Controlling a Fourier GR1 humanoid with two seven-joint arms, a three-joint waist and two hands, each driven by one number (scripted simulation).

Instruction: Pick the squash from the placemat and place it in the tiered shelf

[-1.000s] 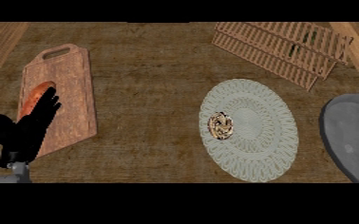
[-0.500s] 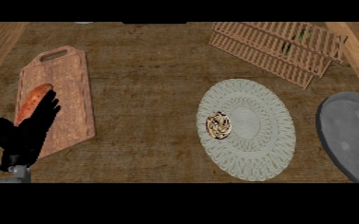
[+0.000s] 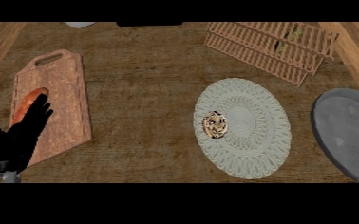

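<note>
Left hand (image 3: 26, 132) at lower left edge, fingers straight and up, resting over cutting board (image 3: 60, 88), partly hiding orange item (image 3: 28, 102). Squash (image 3: 214, 124) on placemat (image 3: 256, 137), left part. Tiered shelf (image 3: 270, 47) far right.

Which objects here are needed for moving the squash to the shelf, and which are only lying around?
Needed: small striped brown squash; pale round woven placemat; wooden slatted tiered shelf.

Lying around: brown wooden cutting board; orange oblong item on it; grey round plate.
</note>
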